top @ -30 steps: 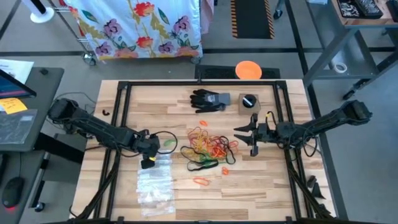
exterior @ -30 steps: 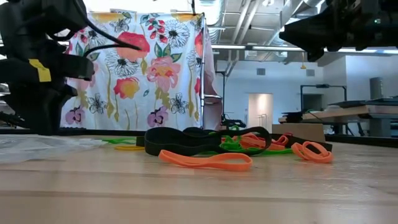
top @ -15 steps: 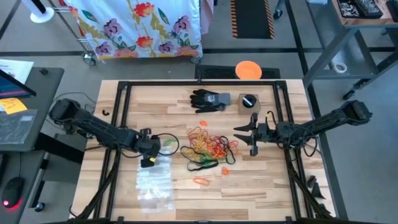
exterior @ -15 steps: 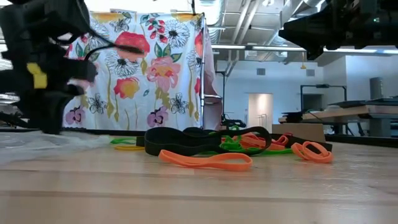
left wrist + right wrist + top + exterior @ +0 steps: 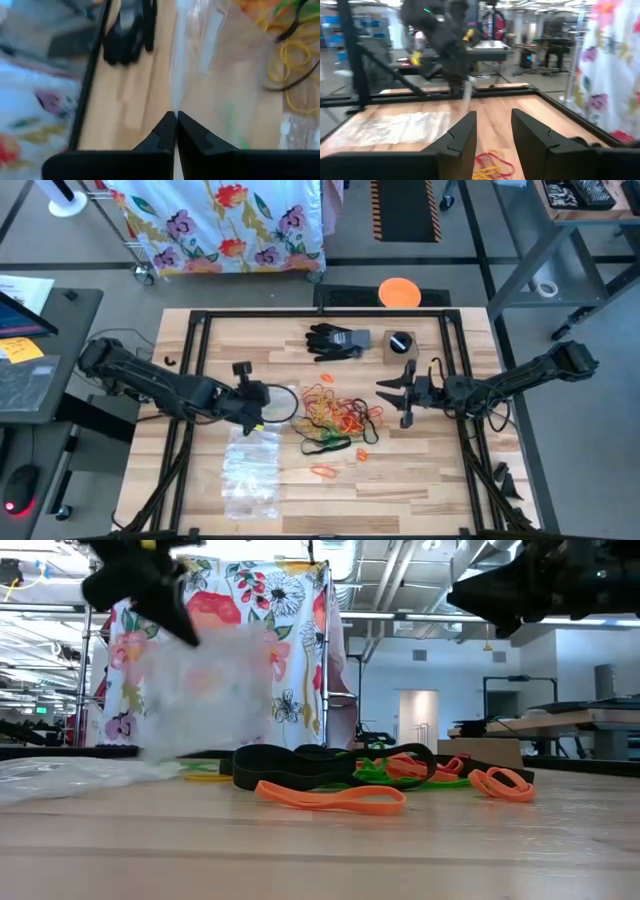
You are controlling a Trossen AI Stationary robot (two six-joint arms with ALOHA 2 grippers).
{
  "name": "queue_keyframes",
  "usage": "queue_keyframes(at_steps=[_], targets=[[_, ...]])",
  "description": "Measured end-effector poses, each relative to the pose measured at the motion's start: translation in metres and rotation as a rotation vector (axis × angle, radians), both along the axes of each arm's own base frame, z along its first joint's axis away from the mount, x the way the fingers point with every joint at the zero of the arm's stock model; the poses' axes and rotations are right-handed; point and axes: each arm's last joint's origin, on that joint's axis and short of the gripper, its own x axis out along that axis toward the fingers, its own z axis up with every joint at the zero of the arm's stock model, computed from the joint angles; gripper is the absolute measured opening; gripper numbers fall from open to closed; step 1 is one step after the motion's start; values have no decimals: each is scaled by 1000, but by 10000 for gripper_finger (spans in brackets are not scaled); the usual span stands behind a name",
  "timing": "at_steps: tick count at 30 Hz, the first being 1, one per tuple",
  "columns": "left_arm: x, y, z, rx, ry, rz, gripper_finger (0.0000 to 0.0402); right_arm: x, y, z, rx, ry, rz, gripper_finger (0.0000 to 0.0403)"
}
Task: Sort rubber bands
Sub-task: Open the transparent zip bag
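The rubber bands, thin loops in green, orange, yellow, red and black, lie heaped mid-table, with one orange loop nearer the front. In the low view the rubber bands lie on the wood. My left gripper is just left of the heap, raised and shut on a clear plastic bag. My right gripper hovers right of the heap, open, with nothing between its fingers. My left gripper pinches one edge of the clear bag between its two shut fingers, slanting down from the table's left. The bag hangs below the gripper. Whether its lower edge touches the table I cannot tell.
More clear bags lie flat near the front left. A black glove and a small box lie toward the far edge. An orange disc sits beyond the table. A black frame runs around the tabletop.
My left gripper has taken hold of a clear bag at the far end of the bag heap. It has risen, turned and gone a little toward the rubber bands. The bag has come up off the heap and now hangs below it.
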Motion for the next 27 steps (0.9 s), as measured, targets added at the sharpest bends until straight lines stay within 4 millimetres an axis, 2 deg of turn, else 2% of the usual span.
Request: queue_keyframes(at_steps=[4,8,13,19,22,27], targets=[[11,-9,3,91,18,-245,1,3,-8,0,130,-42,-39,123],[26,-15,-6,299,108,-465,0,11,-17,-8,290,-67,-82,123],[48,-20,-26,543,287,-624,0,39,-17,-14,357,0,-96,123],[77,-21,-57,852,511,-622,0,93,-6,-8,336,49,-54,123],[87,-22,-67,943,575,-617,0,118,-2,-11,314,99,-40,123],[91,-24,-57,905,483,-591,0,144,3,-21,284,154,-8,123]])
